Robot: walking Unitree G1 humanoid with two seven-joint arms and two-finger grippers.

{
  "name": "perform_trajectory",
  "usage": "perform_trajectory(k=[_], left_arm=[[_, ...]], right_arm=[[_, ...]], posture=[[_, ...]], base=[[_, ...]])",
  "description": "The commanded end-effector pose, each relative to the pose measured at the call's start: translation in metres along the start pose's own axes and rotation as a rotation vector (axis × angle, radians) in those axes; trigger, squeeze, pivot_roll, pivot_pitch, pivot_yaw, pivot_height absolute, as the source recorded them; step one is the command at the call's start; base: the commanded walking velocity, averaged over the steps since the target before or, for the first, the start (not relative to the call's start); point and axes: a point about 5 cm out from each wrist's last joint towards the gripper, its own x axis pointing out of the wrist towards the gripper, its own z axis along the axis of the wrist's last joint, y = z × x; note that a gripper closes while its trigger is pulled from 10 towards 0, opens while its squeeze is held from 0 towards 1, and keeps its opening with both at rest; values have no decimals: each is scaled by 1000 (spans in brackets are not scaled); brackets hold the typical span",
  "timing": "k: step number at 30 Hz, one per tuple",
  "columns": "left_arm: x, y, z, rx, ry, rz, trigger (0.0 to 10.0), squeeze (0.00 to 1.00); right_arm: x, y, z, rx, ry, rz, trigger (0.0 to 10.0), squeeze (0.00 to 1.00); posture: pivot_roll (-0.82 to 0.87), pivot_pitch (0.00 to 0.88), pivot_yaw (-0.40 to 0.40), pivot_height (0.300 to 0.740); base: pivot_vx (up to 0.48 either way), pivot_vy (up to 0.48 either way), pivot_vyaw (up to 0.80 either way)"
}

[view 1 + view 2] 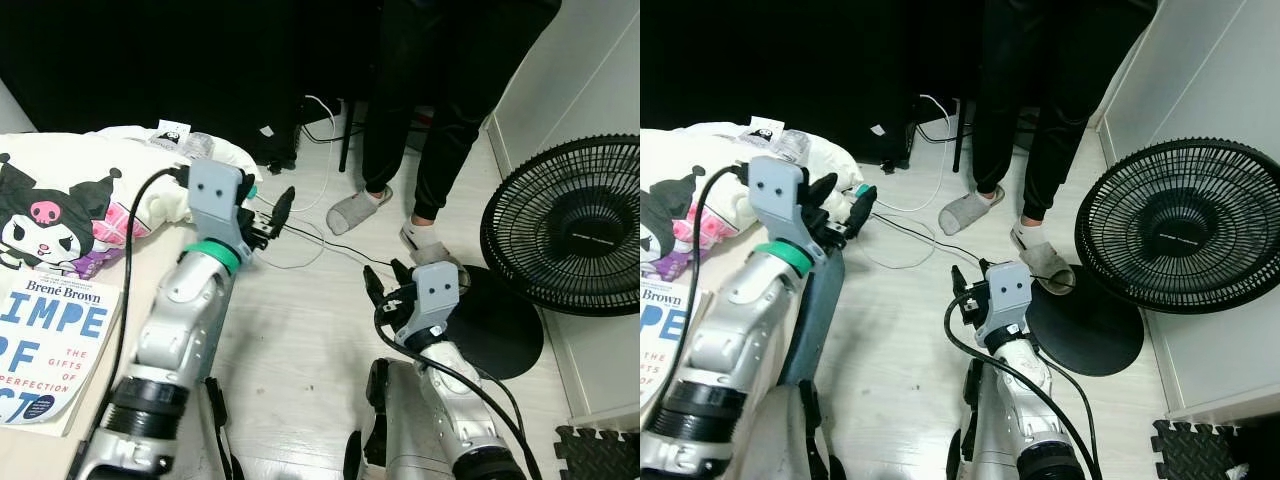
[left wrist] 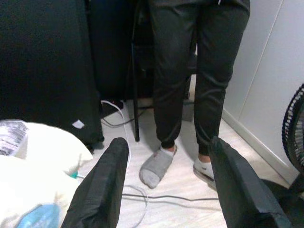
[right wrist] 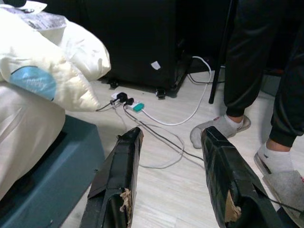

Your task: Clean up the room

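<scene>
My left gripper (image 1: 272,212) is raised past the corner of the bed, open with nothing between its fingers (image 2: 102,185); it faces a person's legs (image 2: 190,71). Lower down, my right gripper (image 1: 386,276) hangs over the pale wood floor, also open and empty, pointing toward loose cables (image 3: 156,137) and a teal plug (image 3: 137,106). On the bed at my left lie a white pillow printed with a cartoon character (image 1: 60,200), a book (image 1: 50,345) and a crinkled plastic wrapper (image 1: 170,133).
The person in black trousers and grey slippers (image 1: 357,208) stands just ahead. A black pedestal fan (image 1: 570,225) stands by the white wall on the right. Dark furniture (image 1: 150,60) backs the room. A teal bed base (image 3: 47,175) borders the floor.
</scene>
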Motion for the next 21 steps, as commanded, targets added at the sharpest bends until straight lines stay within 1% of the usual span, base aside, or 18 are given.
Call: perform_trajectory(k=[1, 5, 12, 15, 21], left_arm=[[-4, -4, -8, 2, 40, 0, 10000, 0], [-6, -7, -15, -1, 76, 13, 10000, 0], [-6, -8, -19, 0, 91, 30, 10000, 0], [-6, -8, -19, 0, 91, 30, 10000, 0], [-8, -7, -25, 17, 119, 51, 10000, 0]], right_arm=[[-2, -2, -2, 9, 17, -15, 10000, 0], [-3, -4, -4, 3, 26, -19, 10000, 0], [-3, -6, -4, 0, 32, -25, 10000, 0], [-3, -6, -4, 0, 32, -25, 10000, 0], [-5, -7, -6, -3, 46, -30, 10000, 0]], posture=[[8, 133, 10, 560], [8, 131, 11, 575], [4, 128, 15, 590], [4, 128, 15, 590], [7, 124, 17, 610]], base=[[0, 0, 0], [0, 0, 0], [0, 0, 0], [0, 0, 0], [0, 0, 0]])
